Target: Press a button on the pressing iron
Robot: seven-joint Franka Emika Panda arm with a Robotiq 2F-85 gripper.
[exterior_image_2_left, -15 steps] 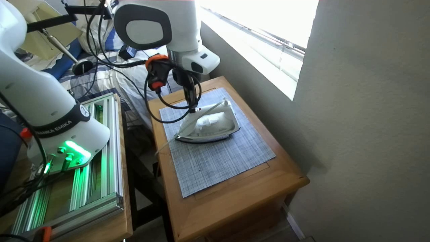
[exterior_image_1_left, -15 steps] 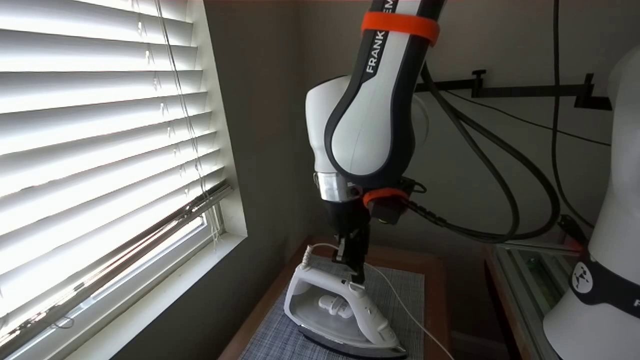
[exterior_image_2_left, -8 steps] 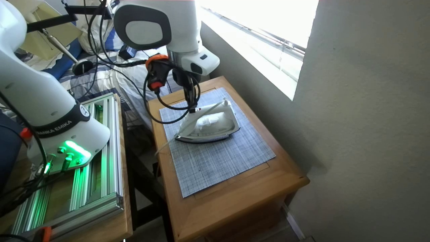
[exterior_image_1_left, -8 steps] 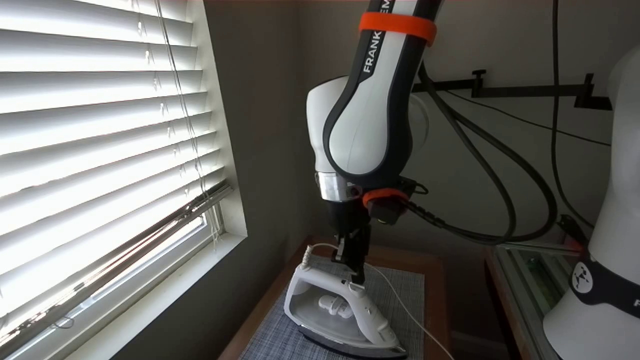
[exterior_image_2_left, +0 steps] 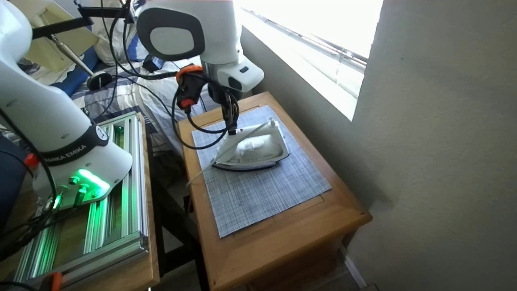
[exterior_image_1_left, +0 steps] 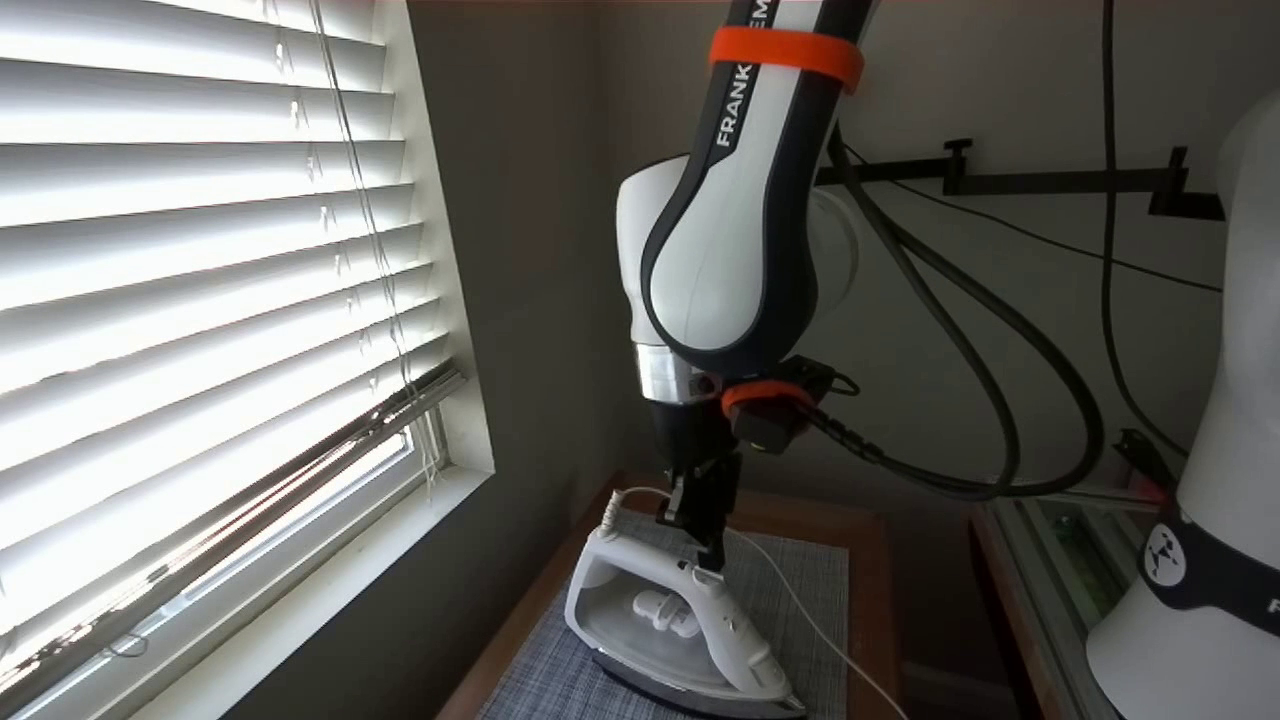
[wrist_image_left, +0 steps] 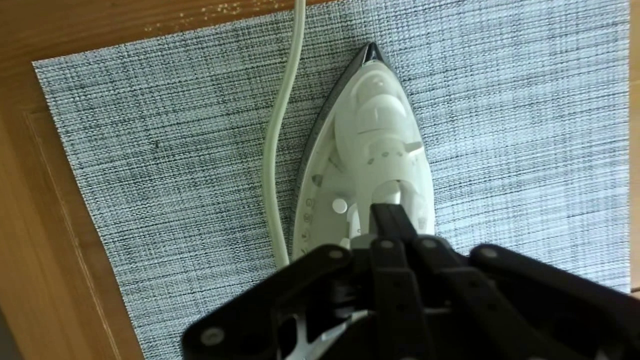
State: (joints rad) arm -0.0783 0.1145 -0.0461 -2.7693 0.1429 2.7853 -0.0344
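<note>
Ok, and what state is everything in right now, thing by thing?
Pressing iron: soleplate down on the placemat; whether it is on, cannot tell
Gripper: shut, pointing down, tips at the top of the iron
Power cord: loose beside the iron, trailing off the placemat
Placemat: flat on the table
Blinds: lowered, light coming through
Robot base light: lit green
</note>
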